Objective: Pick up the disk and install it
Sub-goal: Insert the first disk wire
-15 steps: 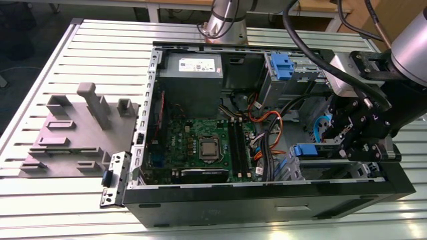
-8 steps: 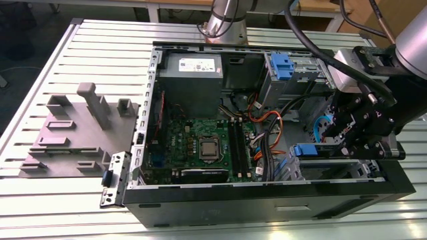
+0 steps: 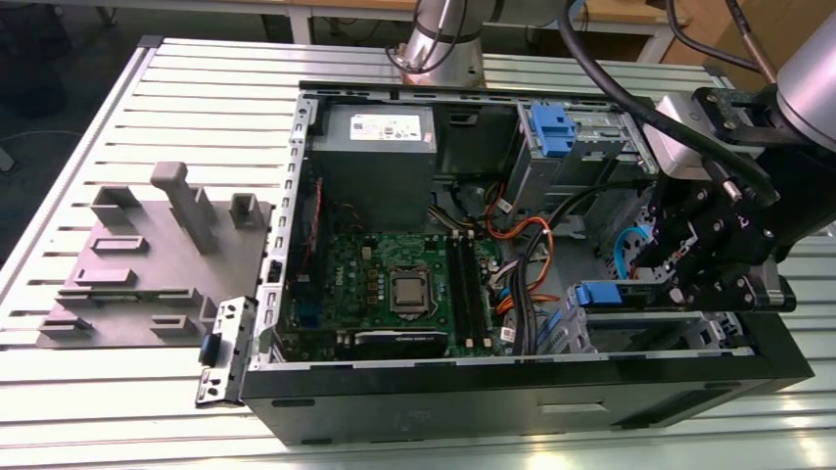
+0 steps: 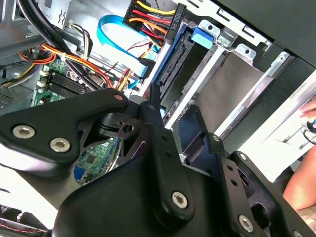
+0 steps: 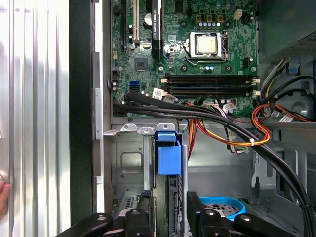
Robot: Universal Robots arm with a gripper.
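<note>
Slatted aluminium tabletop (image 3: 131, 117) carries an open computer case (image 3: 523, 377), with a grey moulded fixture (image 3: 131, 264) lying beside it toward the exterior view's left. Inside the case we see the green motherboard (image 5: 197, 49), a grey power supply (image 3: 372, 147) at the far end, and bundles of black, orange and yellow cables (image 5: 256, 133) running across toward the drive bay (image 4: 237, 84).

We find the gripper (image 5: 169, 219) reaching down into that bay at the exterior view's right, in the near corner of the case. Its jaws are drawn in narrow and clamp the disk (image 5: 168, 168) between them: in the first wrist view the two black fingers (image 5: 195, 212) sit tight against either face of the drive, one on each side.

We see the disk standing on edge in the metal bay, its blue plastic tab pointing toward the motherboard and its blue rail running back between the jaws. In the second wrist view its connector edge lies just short of the orange and yellow power plug. A coiled blue cable (image 4: 116, 34) rests beside the bay. A person's hand (image 4: 303, 187) shows past the case wall.
</note>
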